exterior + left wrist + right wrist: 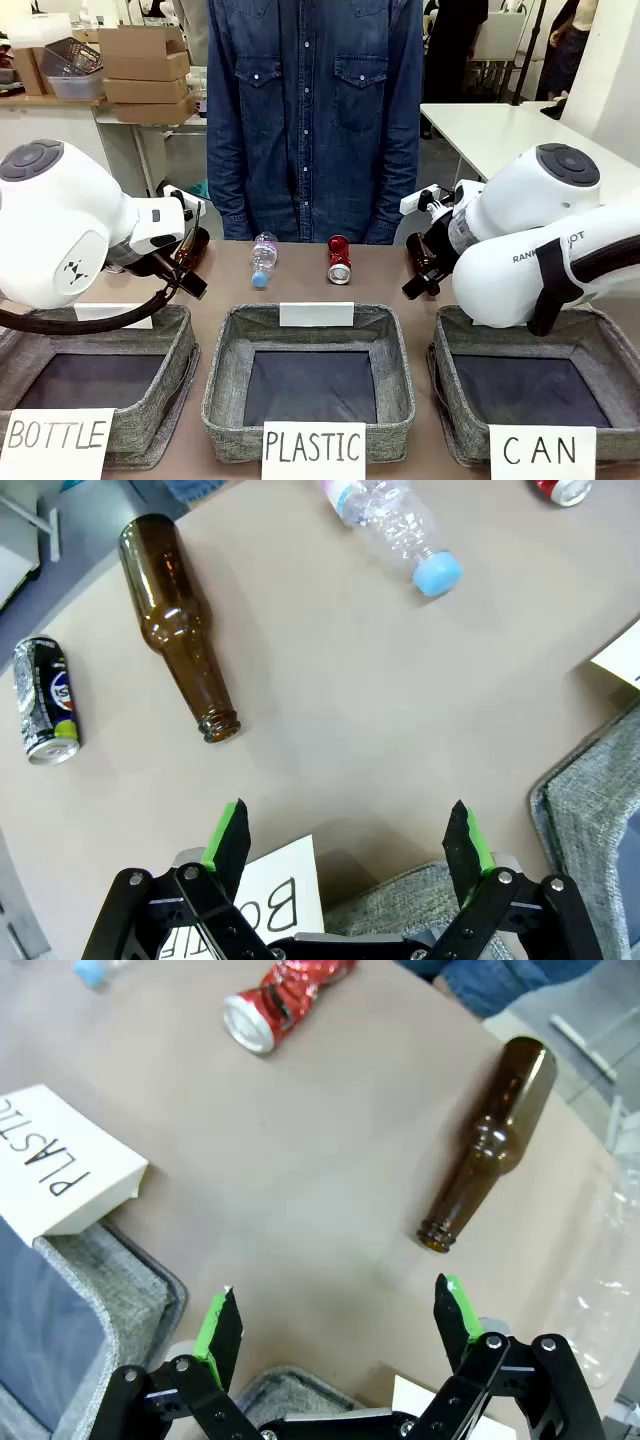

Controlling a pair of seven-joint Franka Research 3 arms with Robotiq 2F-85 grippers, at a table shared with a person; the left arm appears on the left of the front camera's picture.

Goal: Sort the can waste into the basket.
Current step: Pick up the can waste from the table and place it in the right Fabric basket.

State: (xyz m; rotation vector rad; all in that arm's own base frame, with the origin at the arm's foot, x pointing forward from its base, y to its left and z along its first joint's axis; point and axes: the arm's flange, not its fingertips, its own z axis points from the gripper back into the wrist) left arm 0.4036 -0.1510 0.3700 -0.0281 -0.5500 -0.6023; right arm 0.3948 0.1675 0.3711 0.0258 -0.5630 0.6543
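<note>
The dented red can (339,259) lies on its side at the table's far middle, also seen as the red can (285,995) far ahead of my right gripper (336,1320), which is open and holds nothing. A black-and-silver can (45,700) lies at the table's left end, well to the left of my open, unladen left gripper (347,840). The grey basket (455,400) with the "CAN" sign stands front right under my right arm; its dark bottom is bare.
Brown glass bottles (180,630) (490,1145) lie ahead of each gripper. A clear plastic bottle (263,258) lies beside the red can. Baskets signed "BOTTLE" (150,420) and "PLASTIC" (225,400) stand left and middle. A person (315,110) in a denim shirt stands at the far edge.
</note>
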